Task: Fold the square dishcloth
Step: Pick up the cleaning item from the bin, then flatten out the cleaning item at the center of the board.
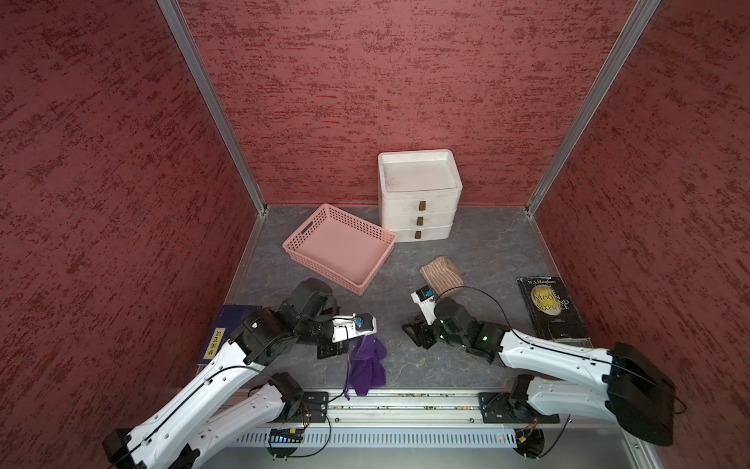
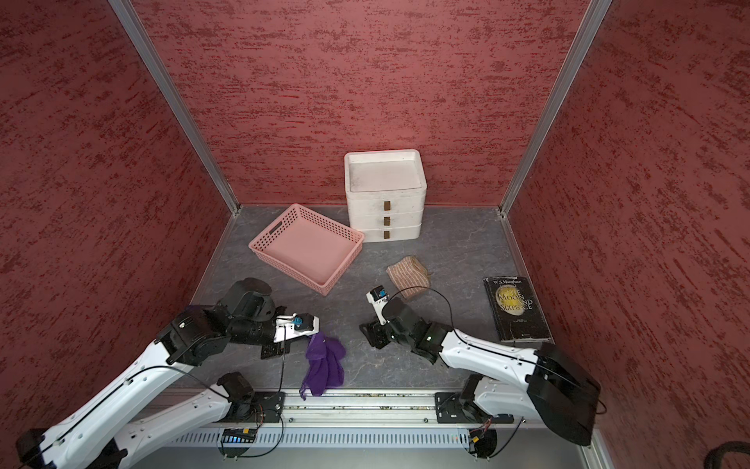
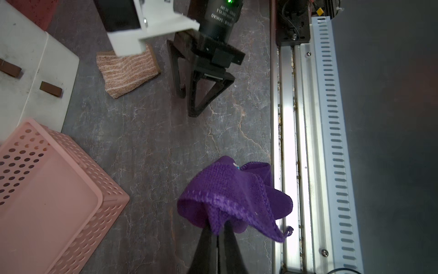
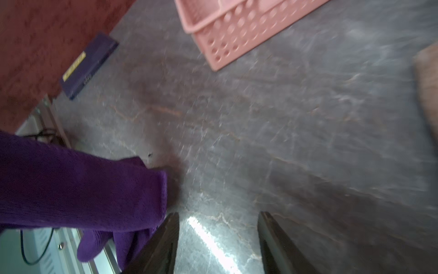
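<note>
The drawers (image 1: 420, 195) are being kept at the back of the table (image 1: 483, 243), the basket (image 1: 339, 247) just left of and before them. A folded cloth (image 1: 442, 271) is being kept before the drawers, a book (image 1: 552, 308) to its right, a second book (image 1: 231, 329) far left. The dishcloth (image 1: 367, 363) is being held by the left gripper (image 3: 218, 231) near the front rail (image 1: 406, 396).

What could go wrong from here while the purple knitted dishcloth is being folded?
1. The purple knitted dishcloth hangs bunched from the left gripper, jaws shut, so it may land crumpled.
2. Its lower end dangles over the aluminium front rail and could snag.
3. The right gripper, jaws open, might pinch several layers.
</note>
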Motion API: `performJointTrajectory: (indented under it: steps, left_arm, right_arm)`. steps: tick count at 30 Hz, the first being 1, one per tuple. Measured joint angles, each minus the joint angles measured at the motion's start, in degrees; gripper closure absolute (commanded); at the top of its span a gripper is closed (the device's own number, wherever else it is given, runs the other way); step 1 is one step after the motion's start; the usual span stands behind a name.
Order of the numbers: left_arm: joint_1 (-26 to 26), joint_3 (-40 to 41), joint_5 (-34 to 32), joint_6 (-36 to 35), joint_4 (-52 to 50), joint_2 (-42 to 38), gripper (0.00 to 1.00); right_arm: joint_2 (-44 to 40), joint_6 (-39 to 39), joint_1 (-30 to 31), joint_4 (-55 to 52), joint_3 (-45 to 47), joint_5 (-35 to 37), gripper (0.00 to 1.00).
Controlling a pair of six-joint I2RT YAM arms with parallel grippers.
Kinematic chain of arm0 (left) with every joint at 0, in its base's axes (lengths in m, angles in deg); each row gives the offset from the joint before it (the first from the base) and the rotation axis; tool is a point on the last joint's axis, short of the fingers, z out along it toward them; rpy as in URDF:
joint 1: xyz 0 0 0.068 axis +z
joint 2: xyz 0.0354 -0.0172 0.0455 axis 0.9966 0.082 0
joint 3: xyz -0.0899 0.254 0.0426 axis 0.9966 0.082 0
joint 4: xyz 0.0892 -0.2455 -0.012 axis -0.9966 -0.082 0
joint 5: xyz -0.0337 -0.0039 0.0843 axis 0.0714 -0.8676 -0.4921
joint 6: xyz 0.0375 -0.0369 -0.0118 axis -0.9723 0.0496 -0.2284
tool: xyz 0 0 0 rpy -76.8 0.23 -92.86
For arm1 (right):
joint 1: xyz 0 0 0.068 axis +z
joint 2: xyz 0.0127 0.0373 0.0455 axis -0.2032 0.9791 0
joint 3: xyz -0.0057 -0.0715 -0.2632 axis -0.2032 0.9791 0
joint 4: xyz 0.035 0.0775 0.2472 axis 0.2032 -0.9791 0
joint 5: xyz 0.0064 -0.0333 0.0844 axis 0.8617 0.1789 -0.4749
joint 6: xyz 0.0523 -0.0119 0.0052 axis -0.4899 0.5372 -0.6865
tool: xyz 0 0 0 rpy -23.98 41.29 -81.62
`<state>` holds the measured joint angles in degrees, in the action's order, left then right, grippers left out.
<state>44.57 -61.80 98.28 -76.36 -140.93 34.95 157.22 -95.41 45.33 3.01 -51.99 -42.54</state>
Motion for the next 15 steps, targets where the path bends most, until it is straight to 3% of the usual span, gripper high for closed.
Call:
performJointTrajectory:
  steps: [6, 11, 13, 15]
  left_arm:
    - [0.6, -0.5, 0.9, -4.3, -7.9, -2.4, 1.00]
    - [0.9, -0.5, 0.9, -5.3, -9.8, -3.9, 1.00]
    - [0.9, -0.5, 0.9, -5.3, -10.0, -4.4, 1.00]
    - [0.9, -0.5, 0.6, -5.3, -10.0, -4.6, 1.00]
  right_arm:
    - [13.0, 7.9, 7.7, 4.4, -6.4, -4.6, 0.42]
    - [20.5, 12.5, 9.9, 11.0, -9.6, -9.5, 0.46]
    - [23.1, 13.5, 9.9, 12.2, -10.9, -10.8, 0.59]
    - [24.9, 14.2, 9.9, 12.8, -12.1, -11.3, 0.83]
